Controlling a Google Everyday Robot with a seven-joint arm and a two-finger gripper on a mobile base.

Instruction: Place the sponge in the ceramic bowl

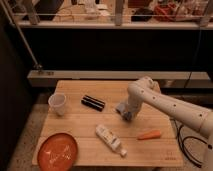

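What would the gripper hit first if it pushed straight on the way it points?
The gripper points down, apparently shut on the sponge, so the sponge comes first, with the table right beneath it. Depth is hard to judge.

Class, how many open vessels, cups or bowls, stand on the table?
2. A white cup at the left edge of the table, and an orange bowl at its front left corner. The gripper is down at mid-table, closed on the sponge; none seems hidden.
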